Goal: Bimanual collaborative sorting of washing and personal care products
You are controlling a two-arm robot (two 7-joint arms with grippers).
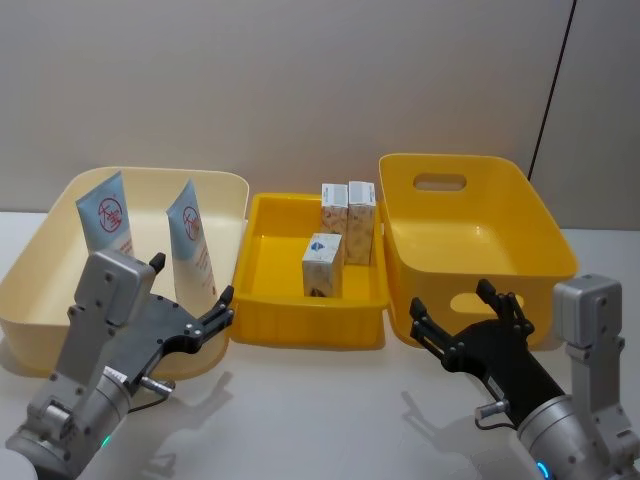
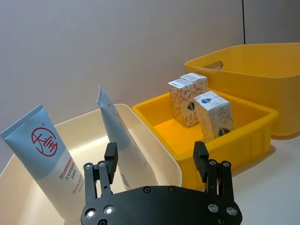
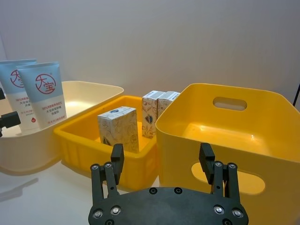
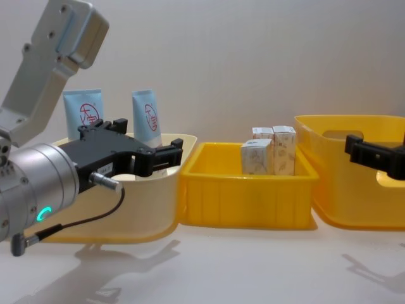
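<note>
Above the worktop (image 1: 330, 410), we see left pincer (image 1: 192, 288) and right pincer (image 1: 452, 305) spread, empty; reaching among close-set cartons (image 1: 323, 265) may topple neighbours

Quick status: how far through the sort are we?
Done, it seems: two tubes stand in the cream bin, three cartons in the yellow tray. In hand: nothing; the left claw and right claw are open, low before the bins. Left: probably the cartons, if they belong in the big yellow bin.
</note>
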